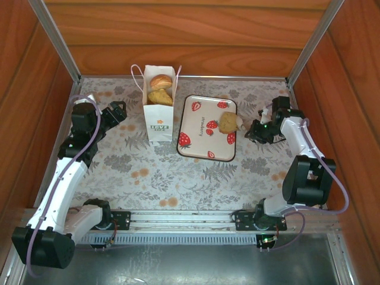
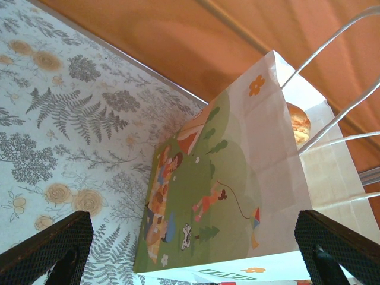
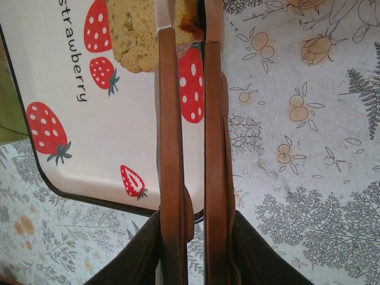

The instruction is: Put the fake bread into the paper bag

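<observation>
- Find one piece of fake bread (image 1: 227, 122) on the right half of the strawberry-print tray (image 1: 199, 139), centre-right in the top view and at the top edge of the right wrist view.
- Note further pieces (image 1: 160, 89) showing in the open mouth of the paper bag (image 1: 160, 116), which stands just left of the tray, upper centre.
- Read the right jaws as closed on the brown handles of a pair of tongs, with the tongs' tips at the right edge of the tray piece. Judge this as the grasp step ahead of lift and carry.
- Read the left jaws as spread wide, just beside the bag's left side panel and apart from it. Judge this as standby to steady light paper that tips easily.
- Treat the thin edge grip as likely to slip, so plan a slow lift.
- Count on the bag standing upright on the floral bench (image 1: 136, 172), mouth up, so that a release from above lands inside.
</observation>
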Action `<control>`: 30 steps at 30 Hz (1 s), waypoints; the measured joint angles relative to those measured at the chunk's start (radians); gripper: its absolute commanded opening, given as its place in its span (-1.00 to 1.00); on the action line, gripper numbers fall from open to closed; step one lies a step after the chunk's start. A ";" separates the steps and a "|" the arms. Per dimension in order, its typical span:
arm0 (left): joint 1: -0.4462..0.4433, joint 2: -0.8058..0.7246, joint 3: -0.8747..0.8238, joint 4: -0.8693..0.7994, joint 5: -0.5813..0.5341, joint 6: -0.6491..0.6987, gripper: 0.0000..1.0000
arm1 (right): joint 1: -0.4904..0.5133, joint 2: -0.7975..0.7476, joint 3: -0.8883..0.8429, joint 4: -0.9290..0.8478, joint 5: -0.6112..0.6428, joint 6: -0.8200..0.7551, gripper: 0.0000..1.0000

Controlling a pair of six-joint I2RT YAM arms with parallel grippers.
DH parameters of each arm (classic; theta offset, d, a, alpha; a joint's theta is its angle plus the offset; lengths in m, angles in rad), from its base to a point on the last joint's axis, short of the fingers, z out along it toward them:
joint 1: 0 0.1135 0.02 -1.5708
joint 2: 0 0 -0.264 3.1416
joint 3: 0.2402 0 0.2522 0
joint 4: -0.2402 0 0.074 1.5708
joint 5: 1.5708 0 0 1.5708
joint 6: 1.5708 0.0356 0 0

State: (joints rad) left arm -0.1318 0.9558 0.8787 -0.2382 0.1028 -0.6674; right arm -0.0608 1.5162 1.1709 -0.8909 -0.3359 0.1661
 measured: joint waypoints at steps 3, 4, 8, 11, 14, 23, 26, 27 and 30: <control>0.000 0.004 0.000 0.000 0.000 -0.001 0.86 | 0.000 0.000 0.000 -0.005 0.013 -0.001 -0.53; 0.000 0.005 0.000 0.000 0.001 -0.001 0.86 | 0.000 -0.001 0.001 -0.008 0.018 -0.002 -0.53; 0.000 0.008 0.000 0.000 0.004 -0.001 0.87 | 0.000 -0.016 0.003 -0.026 0.050 -0.007 -0.55; 0.000 0.008 0.000 0.000 0.006 -0.001 0.87 | 0.000 -0.041 0.010 -0.051 0.080 -0.008 -0.56; 0.000 0.010 0.001 0.000 0.008 -0.002 0.87 | -0.001 -0.080 0.026 -0.079 0.093 -0.007 -0.59; 0.000 0.046 0.064 0.011 0.103 -0.014 0.77 | 0.005 -0.226 0.152 -0.149 0.058 0.004 -0.62; 0.000 0.075 0.102 0.023 0.159 -0.024 0.77 | 0.025 -0.261 0.214 -0.176 0.042 0.016 -0.62; 0.000 0.089 0.115 0.032 0.184 -0.029 0.75 | 0.036 -0.269 0.235 -0.183 0.037 0.021 -0.62; 0.000 0.146 0.158 0.055 0.253 -0.041 0.68 | 0.080 -0.281 0.313 -0.212 0.002 0.042 -0.62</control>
State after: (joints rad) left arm -0.1322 1.1023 1.0363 -0.1833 0.3557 -0.7086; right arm 0.0196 1.2350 1.4841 -1.1030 -0.3340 0.2081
